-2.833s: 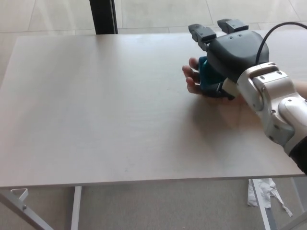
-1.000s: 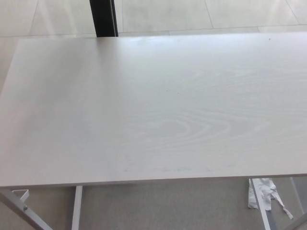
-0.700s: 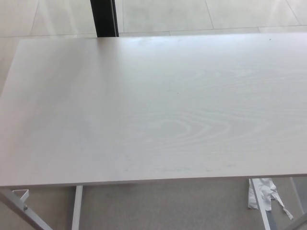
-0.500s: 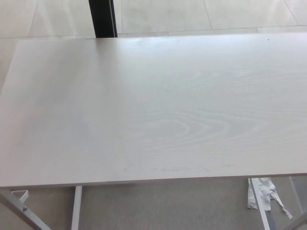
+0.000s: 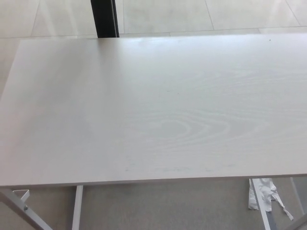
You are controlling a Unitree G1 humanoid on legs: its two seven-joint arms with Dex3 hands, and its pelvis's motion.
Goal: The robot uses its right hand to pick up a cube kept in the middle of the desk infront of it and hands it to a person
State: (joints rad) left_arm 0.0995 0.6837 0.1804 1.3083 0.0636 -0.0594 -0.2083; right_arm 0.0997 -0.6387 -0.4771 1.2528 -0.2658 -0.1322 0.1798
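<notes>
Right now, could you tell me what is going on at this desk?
At this moment nothing is being handled. The head view shows only the pale wooden desk with no cube on it, and neither of the robot's hands nor any person's hand is in the picture. A dark post stands behind the far edge, and a crumpled white scrap lies on the floor below the near right corner. Whether the cube was handed over cannot be told from this picture alone.

Bright, even daylight washes the pale desk (image 5: 158,110) (slightly soft focus, perhaps overexposed).
</notes>
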